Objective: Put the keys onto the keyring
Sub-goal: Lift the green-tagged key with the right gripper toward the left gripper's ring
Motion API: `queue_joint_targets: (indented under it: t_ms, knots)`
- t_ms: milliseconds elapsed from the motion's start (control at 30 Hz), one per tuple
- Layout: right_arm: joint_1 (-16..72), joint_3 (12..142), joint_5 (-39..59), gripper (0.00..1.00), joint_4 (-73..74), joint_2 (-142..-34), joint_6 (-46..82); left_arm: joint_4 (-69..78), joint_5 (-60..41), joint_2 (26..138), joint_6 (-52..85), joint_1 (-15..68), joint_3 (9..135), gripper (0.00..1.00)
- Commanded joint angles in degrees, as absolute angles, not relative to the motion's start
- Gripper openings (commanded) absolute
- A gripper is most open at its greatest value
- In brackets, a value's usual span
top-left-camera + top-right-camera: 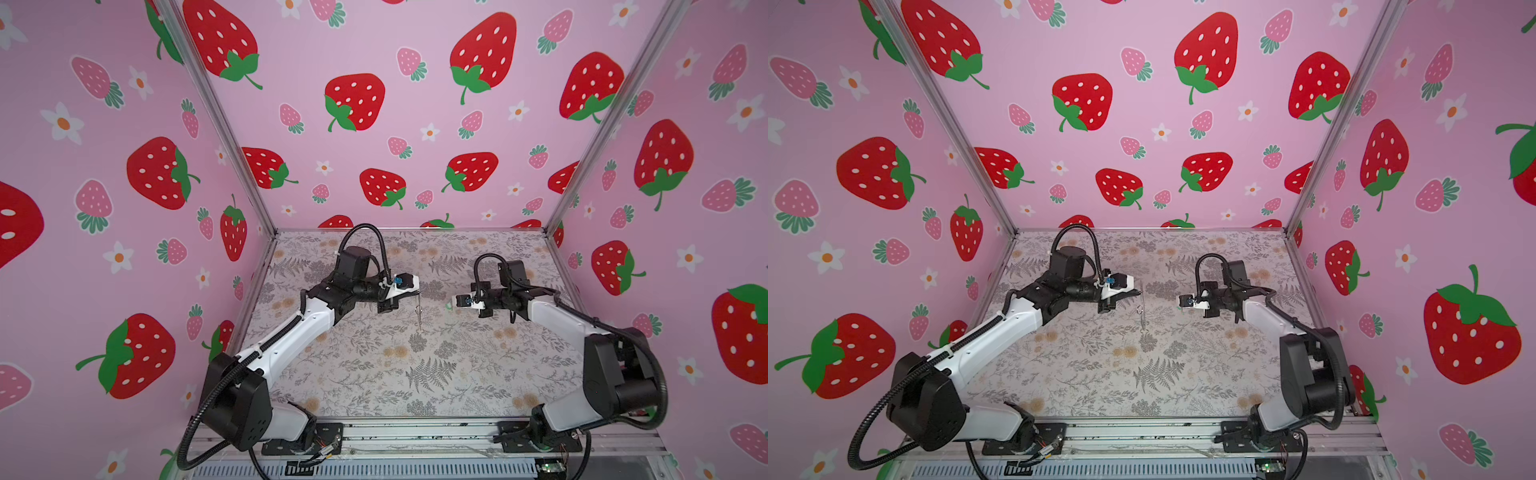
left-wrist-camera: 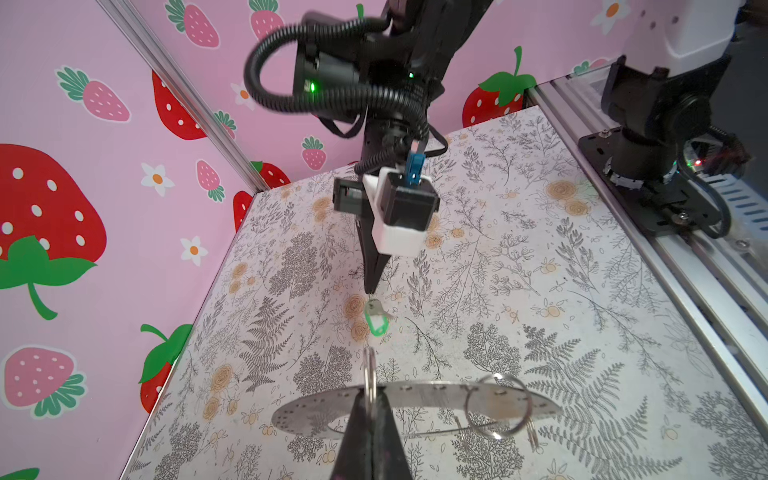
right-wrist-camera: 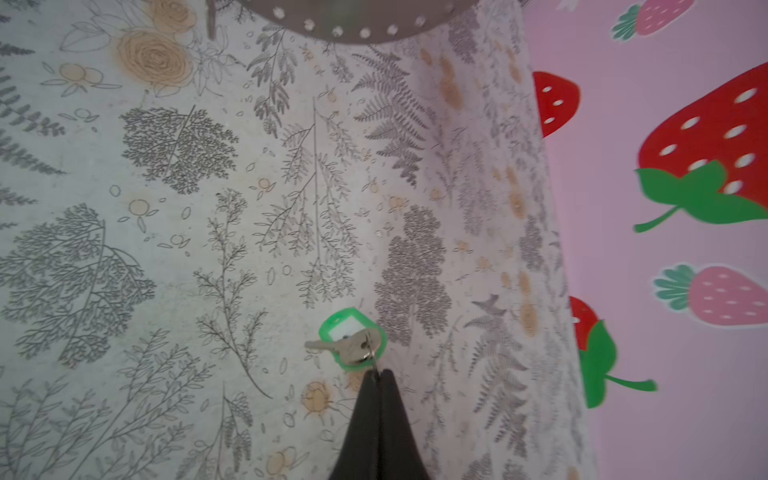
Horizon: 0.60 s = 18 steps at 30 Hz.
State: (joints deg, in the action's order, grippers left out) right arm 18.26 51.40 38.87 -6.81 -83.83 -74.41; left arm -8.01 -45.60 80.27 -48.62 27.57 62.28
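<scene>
Keys (image 3: 353, 338): dangling just beyond the right pincer (image 3: 376, 372), whose tips are pressed together on the small wire loop (image 3: 372, 354) at the key head. Keyring (image 2: 419, 399): rim pinched in the left pincer (image 2: 369, 401), disc spreading to either side of its tips. The pincers face each other, tips apart. Keys lie between them, clear of the keyring.

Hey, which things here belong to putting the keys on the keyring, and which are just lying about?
Job: keys, hanging from the shut right end effector; keyring, gripped by the shut left end effector.
Not part of it: floral table, strawberry walls, metal rail.
</scene>
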Motion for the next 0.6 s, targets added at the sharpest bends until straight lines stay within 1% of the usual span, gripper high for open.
queue_joint_targets:
  t_ms: [0,267,567]
  knots:
    - [18.74,51.0,40.74,0.0,-4.64,-79.83,-73.57,-9.27,-47.22,79.27,-49.83,28.71,62.56,0.0]
    - [21.5,53.41,41.27,0.0,-6.8,-73.76,-74.79,-11.83,-43.18,80.75,-52.56,30.59,64.49,0.0]
    - [24.07,54.88,43.89,0.0,-8.59,-69.56,-71.73,-11.6,-39.08,83.2,-53.37,32.77,66.47,0.0]
